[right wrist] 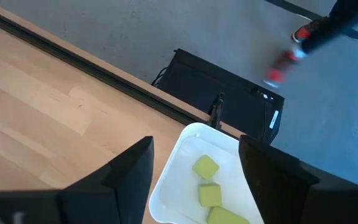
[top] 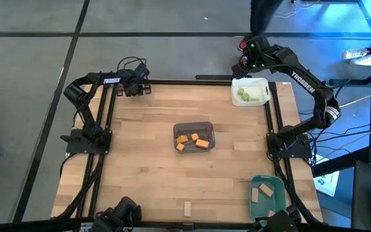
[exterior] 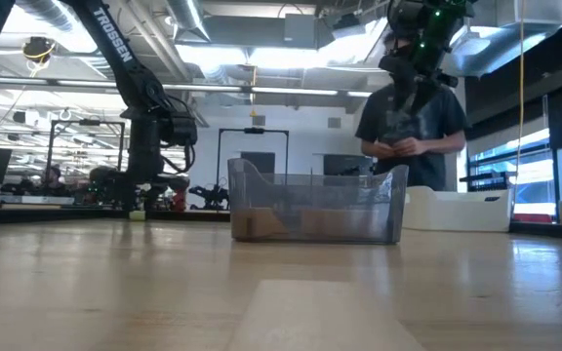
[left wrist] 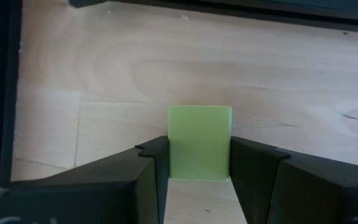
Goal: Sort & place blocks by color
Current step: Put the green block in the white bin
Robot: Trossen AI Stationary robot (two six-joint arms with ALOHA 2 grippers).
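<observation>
At far edge, left pincer grips green block.

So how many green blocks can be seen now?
4: three lie in the white tray (green blocks), and one green block is held in the left pincer. Others may be hidden.

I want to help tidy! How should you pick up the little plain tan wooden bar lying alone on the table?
Come straight down from above and pinch the small tan wooden bar across its two long sides, near the middle. It lies flat on the wooden table, its narrow width suits a pinch, and nothing sits close beside it.
</observation>
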